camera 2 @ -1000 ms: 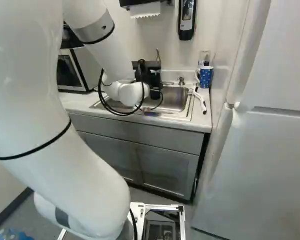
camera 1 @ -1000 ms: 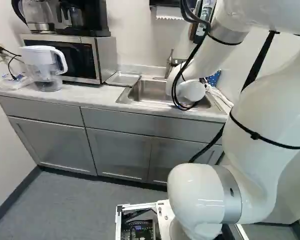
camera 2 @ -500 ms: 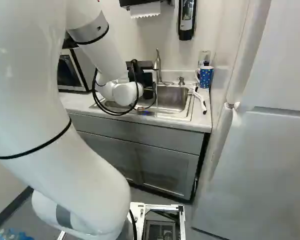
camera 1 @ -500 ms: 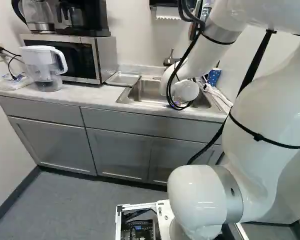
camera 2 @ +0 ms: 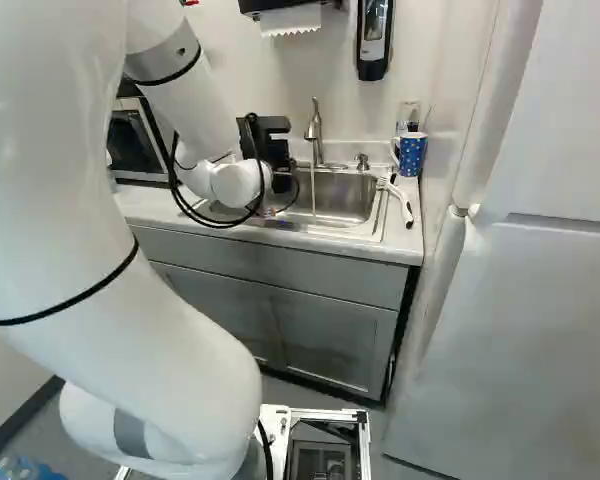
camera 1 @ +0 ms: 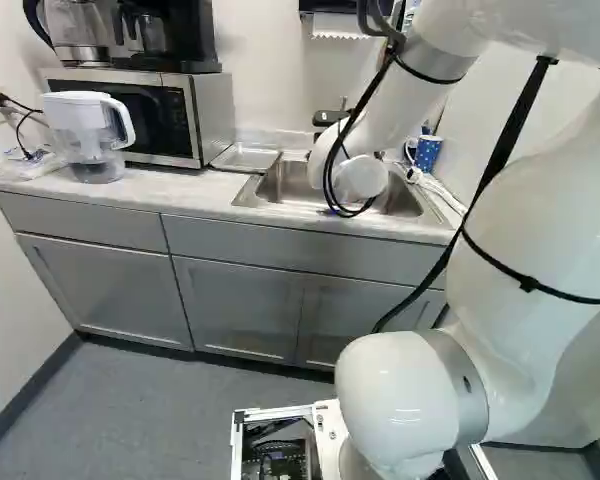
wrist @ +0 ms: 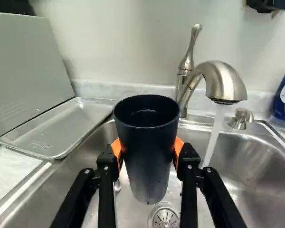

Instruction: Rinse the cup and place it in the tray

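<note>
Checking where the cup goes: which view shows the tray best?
The wrist view: the tray appears large and whole. The left base view shows it smaller; the arm hides it in the right one.

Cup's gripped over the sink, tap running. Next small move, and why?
Probably tip the cup over the basin to drain it, before heading for the tray. The tool holds it upright, mouth up, beside the running water rather than under it. A faint shape inside could be leftover water, though I can't be sure.
</note>
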